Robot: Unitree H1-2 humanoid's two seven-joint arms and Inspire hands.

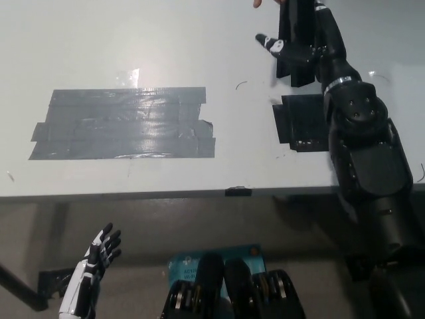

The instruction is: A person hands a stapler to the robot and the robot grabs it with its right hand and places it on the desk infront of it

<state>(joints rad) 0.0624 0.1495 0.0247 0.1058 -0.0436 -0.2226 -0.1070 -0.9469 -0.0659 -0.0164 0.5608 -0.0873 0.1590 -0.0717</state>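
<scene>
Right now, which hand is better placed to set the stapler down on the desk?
Right. The black right hand is already up at the black stapler at the far edge of the white desk, where a person's fingers show. The white left hand hangs open below the desk edge.

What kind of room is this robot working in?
Probably a lab or workshop test bench, though that is a guess: a plain white desk patched with grey duct tape and a black tape patch, bare floor below.
</scene>
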